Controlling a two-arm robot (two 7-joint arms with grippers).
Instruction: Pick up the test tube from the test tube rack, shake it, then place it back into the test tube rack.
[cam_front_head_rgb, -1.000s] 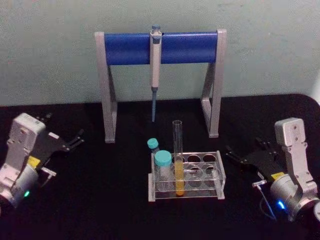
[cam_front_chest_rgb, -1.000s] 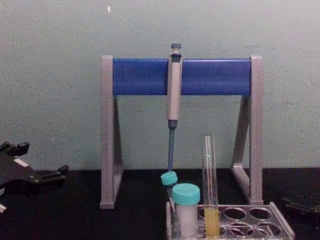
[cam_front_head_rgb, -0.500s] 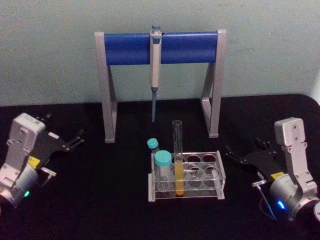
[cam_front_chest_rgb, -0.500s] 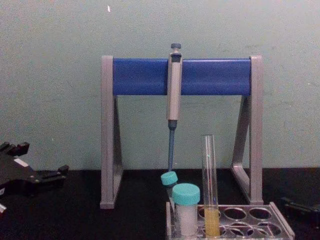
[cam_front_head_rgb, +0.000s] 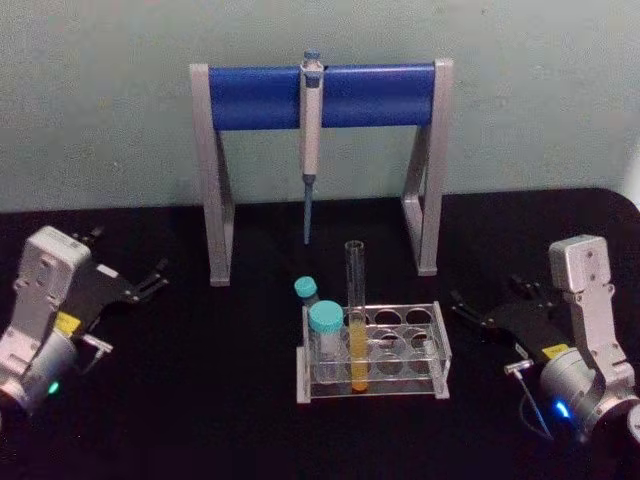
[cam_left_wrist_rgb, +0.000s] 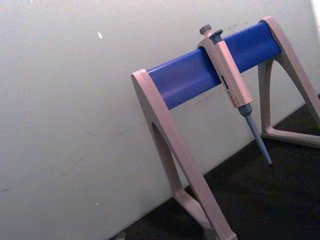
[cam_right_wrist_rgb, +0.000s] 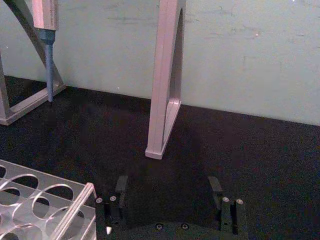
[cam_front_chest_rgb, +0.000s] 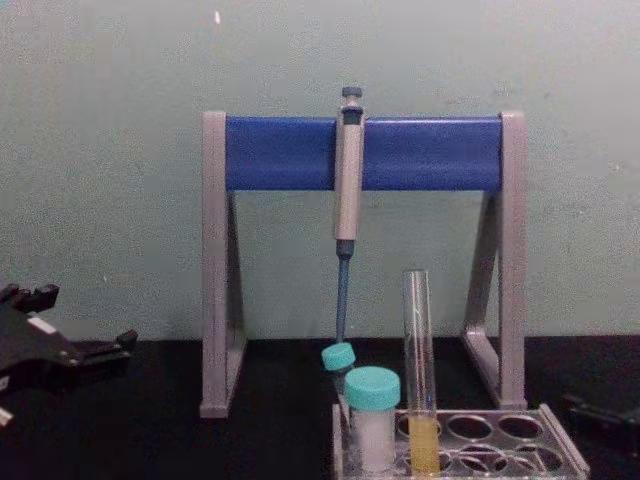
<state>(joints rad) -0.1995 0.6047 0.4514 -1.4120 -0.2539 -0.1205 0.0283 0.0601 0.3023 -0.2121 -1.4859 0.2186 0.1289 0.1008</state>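
I find the test tube (cam_front_head_rgb: 355, 320) upright in the test tube rack (cam_front_head_rgb: 437, 338) beside the capped vials (cam_front_head_rgb: 324, 330) — untouched. Right gripper (cam_front_head_rgb: 468, 312) sits just beside the rack, fingers spread, empty; left gripper (cam_front_head_rgb: 152, 281) parked well apart, fully open, empty

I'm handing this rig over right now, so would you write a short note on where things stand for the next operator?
Left gripper: open, empty, low over the table's left side.
Right gripper: open, empty, just right of the test tube rack.
Test tube: upright in the rack's front row, yellow liquid in its lower part, beside two teal-capped vials.
Done: nothing visible.
Left: pick up the tube, shake it, put it back.
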